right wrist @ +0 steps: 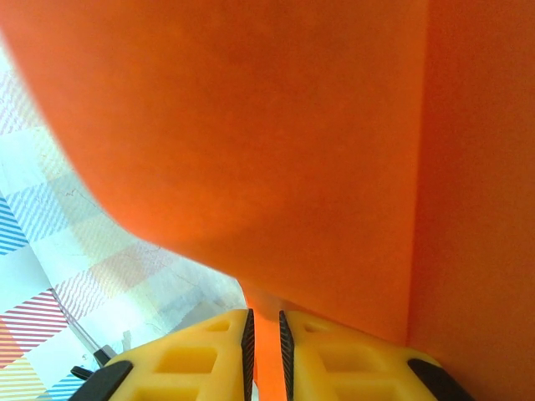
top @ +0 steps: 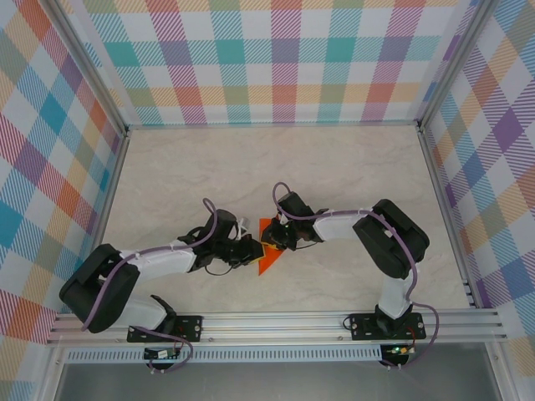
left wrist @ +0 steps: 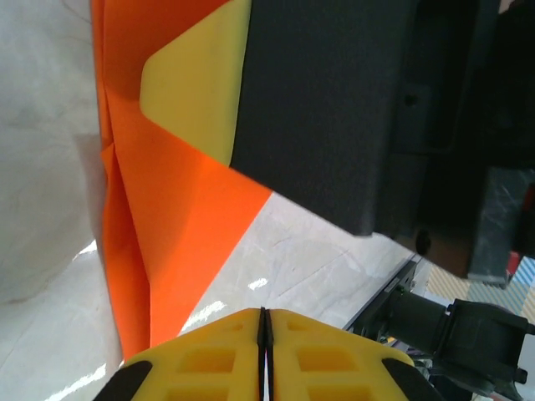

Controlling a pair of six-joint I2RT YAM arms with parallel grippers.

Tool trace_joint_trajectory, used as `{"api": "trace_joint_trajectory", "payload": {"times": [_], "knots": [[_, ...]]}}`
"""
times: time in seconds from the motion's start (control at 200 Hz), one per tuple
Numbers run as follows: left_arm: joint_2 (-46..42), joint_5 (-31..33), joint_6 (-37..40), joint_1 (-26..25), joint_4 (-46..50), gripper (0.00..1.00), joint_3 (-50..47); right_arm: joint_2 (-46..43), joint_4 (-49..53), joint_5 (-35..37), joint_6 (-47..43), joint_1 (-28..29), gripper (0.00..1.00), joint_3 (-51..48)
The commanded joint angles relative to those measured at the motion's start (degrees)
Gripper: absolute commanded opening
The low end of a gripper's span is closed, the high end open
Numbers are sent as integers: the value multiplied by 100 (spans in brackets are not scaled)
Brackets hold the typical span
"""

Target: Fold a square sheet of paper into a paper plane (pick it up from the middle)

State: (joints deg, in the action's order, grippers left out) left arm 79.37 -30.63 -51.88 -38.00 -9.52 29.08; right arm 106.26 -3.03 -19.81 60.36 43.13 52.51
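The right claw point(right wrist: 263, 324) is part open around an edge of the square sheet of paper point(right wrist: 251, 150). Orange shows between its pads and spreads away ahead of it. The left claw point(left wrist: 264, 324) is clenched, pads together with nothing visible between them. The sheet, creased to a point, sits just ahead and left of it, with a right-claw pad pressed on top. The table point(left wrist: 318, 251) lies beyond. I judge this a mid-fold step, with one claw pinning the sheet and the other free to press. The next move calls for a firm sweep along the crease without dragging the paper. Count: one sheet, two claws.
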Motion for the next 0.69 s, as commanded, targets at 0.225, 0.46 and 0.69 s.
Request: {"api": "trace_joint_trajectory", "payload": {"times": [0.225,0.46,0.69], "knots": [[916,-135,191,-32,-348,11,151,402,883,489,-98,-32,20,-206],[1058,-108,531,-210,508,11,-201,396,927,521,-103,-33,20,-206],[1041,-319,949,-543,1084,12,-265,397,1027,575,-111,-29,21,-197]]}}
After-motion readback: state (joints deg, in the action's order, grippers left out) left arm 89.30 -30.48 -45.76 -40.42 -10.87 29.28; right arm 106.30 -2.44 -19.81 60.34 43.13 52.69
